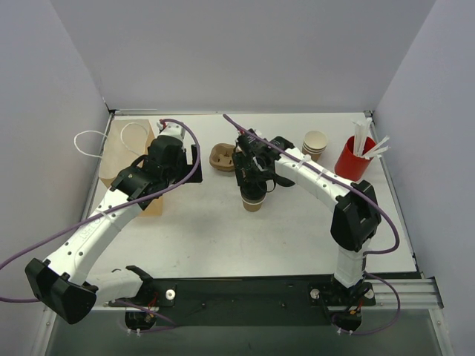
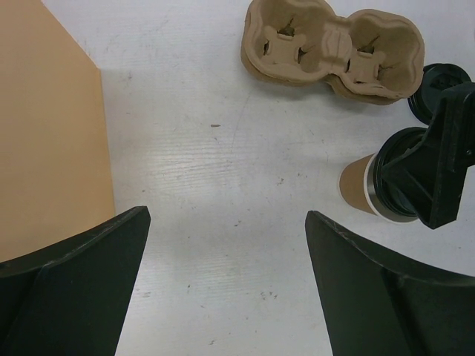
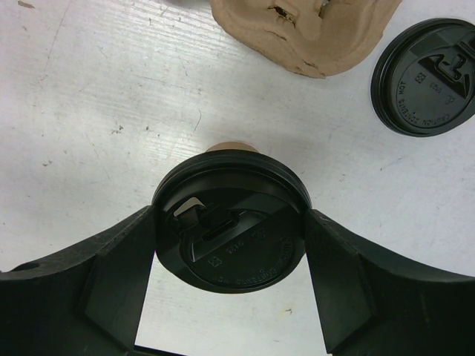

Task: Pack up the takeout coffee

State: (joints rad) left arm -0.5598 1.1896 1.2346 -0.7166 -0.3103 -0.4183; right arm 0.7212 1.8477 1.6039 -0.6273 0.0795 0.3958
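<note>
1. Top external: bag (image 1: 122,152) by the left edge; left gripper (image 2: 226,241) beside it, fingers apart, empty.
2. Carrier (image 2: 330,48) toward far edge, slots vacant.
3. Cup (image 1: 253,205) well clear of all edges; right gripper (image 3: 230,233) clamped on its lid (image 3: 245,185).
4. Likely pick-up; next, lower squarely into a slot.

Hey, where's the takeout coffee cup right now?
In the top view the takeout coffee is near the middle of the table, just nearer the arms than the pulp carrier, its black lid clamped between the jaws of the right gripper.
</note>
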